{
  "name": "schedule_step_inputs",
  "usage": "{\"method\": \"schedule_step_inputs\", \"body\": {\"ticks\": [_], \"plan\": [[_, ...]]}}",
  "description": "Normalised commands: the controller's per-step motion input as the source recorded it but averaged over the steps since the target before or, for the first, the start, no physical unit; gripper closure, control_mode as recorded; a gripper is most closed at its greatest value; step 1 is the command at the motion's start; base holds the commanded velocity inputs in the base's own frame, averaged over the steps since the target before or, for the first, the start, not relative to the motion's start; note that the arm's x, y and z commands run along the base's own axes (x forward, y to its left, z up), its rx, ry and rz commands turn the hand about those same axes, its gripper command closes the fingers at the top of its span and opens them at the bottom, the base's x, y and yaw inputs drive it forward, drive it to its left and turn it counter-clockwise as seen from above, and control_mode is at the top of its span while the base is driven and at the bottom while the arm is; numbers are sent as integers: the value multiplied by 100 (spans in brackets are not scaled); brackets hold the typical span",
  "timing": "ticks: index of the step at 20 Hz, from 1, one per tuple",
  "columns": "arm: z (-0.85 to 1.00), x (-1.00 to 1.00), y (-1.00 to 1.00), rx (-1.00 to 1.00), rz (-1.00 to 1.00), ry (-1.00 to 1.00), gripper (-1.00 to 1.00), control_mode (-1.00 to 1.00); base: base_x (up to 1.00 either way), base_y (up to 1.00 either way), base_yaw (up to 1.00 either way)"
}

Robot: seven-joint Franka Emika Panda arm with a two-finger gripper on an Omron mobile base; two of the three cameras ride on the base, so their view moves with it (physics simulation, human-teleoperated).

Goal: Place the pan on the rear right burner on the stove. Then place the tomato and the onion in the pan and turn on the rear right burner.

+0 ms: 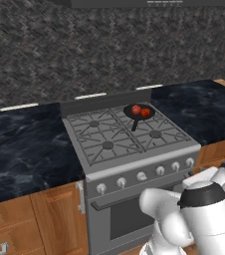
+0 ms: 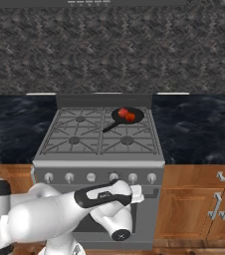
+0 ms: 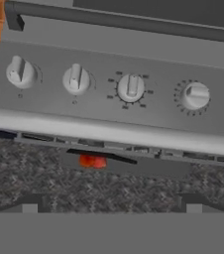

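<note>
Nearest, the fingers [image 3: 30,204] are seen spread wide and empty, held low before the row of silver knobs [image 3: 131,88] on the front of the stove [image 2: 99,163]. The last step, turning on the rear right burner [image 2: 147,122], is therefore judged to be in hand, and the matching knob, which cannot yet be told, must next be picked out, closed upon and twisted. Farther back, the pan [image 2: 137,118] is seated on that burner with the tomato [image 2: 130,116] and the onion [image 2: 123,112] touching inside it, and its long handle is pointed diagonally toward the stove's front left.
</note>
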Motion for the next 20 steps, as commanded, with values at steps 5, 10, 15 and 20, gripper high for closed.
{"method": "schedule_step_inputs", "body": {"ticks": [5, 10, 15, 20], "plan": [[-16, 14, 0, 0, -2, 4, -100, -100, 0, 0, 0], [-11, 13, 0, 0, -2, 3, -100, -100, 0, 0, 0], [-13, 13, 0, 0, -2, 2, -100, -100, 0, 0, 0], [-9, 11, 0, 0, -1, 1, -100, -100, 0, 0, 0]]}}
